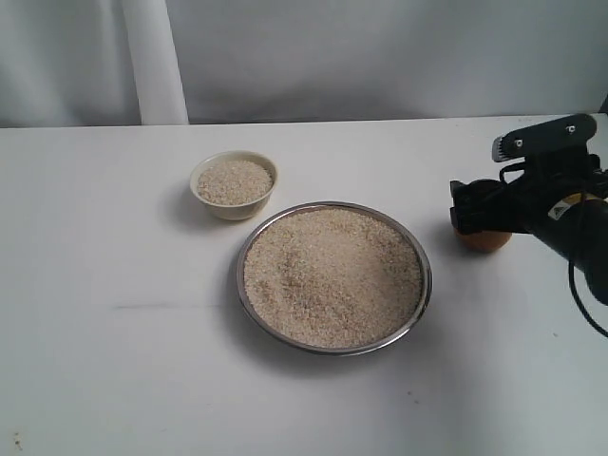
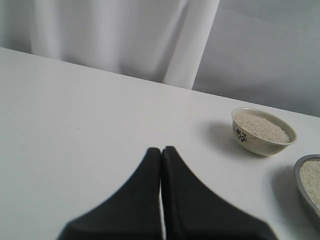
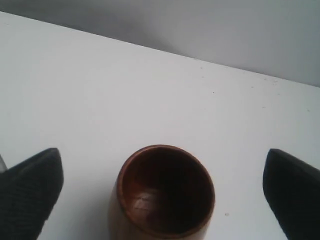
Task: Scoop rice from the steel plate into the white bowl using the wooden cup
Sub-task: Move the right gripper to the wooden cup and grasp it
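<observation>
Heaped with rice (image 1: 332,275), the steel plate (image 1: 333,352) sits closest to the front of the white table (image 1: 114,361), roughly at its middle. Grains cover it almost to the thin rim in a loose, uneven mound. Just behind it and to the left stands the white bowl (image 1: 234,210), apart from the plate and also filled with rice nearly to its thick rim. The left wrist view shows a small dark flower pattern on the bowl's side.

To the right of the plate, well clear of its rim, the wooden cup (image 1: 486,240) stands upright on the table. Its dark inside is empty. The right gripper (image 3: 162,156) is at the cup, jaws spread wide. Its 2 black fingers (image 3: 30,195) flank the cup with bare table showing on each side, so neither touches the wood and nothing is gripped.

The left gripper (image 2: 161,150) hangs over bare table to the left of the bowl, its 2 fingers pressed together with nothing between them.

A pale, folded curtain (image 1: 380,57) closes off the far edge of the table.
</observation>
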